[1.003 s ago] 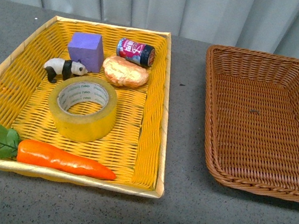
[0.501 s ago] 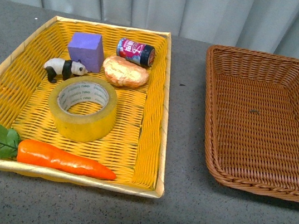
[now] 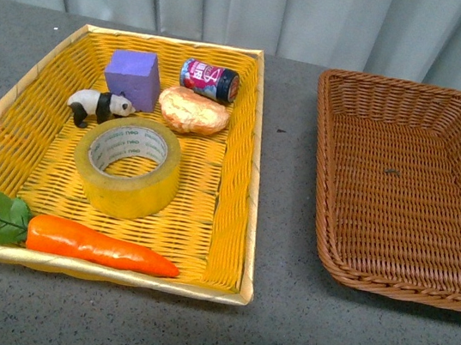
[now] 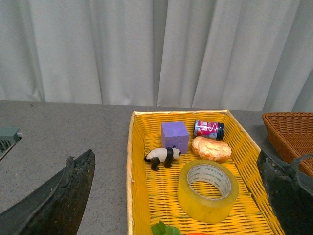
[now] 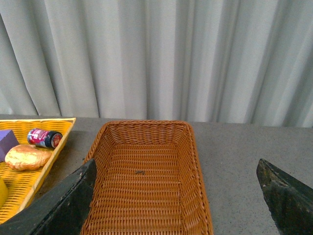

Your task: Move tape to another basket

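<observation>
The tape, a wide yellowish roll with a white printed core, lies flat in the middle of the bright yellow woven tray. It also shows in the left wrist view. The dark brown wicker basket stands to the right of the yellow tray and holds nothing; it also shows in the right wrist view. My left gripper is open, held back from and above the tape. My right gripper is open, held back from the brown basket. Neither arm shows in the front view.
In the yellow tray with the tape lie a toy panda, a purple cube, a small can, a bread roll and a carrot with green leaves. Grey curtains hang behind the grey table.
</observation>
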You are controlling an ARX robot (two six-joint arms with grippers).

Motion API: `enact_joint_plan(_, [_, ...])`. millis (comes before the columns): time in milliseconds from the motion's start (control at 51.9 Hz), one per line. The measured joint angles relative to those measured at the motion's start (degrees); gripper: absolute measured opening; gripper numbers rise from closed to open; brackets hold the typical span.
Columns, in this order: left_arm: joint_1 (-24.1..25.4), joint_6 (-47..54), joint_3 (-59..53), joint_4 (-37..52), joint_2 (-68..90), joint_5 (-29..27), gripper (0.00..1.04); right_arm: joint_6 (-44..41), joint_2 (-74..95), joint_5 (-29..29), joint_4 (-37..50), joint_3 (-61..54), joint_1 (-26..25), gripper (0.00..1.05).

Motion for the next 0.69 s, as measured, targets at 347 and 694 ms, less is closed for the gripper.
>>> enact_joint_plan(347, [0.0,0.0,0.0,0.0,0.0,0.0,0.98,0.0,0.0,0.0,0.0,0.0,0.0,0.96])
enact_joint_plan(694, [0.96,-3.67,5.18,3.56,29.81,9.73,0.98,0.0,-0.04,0.0,0.0,0.0,-0.07,0.96])
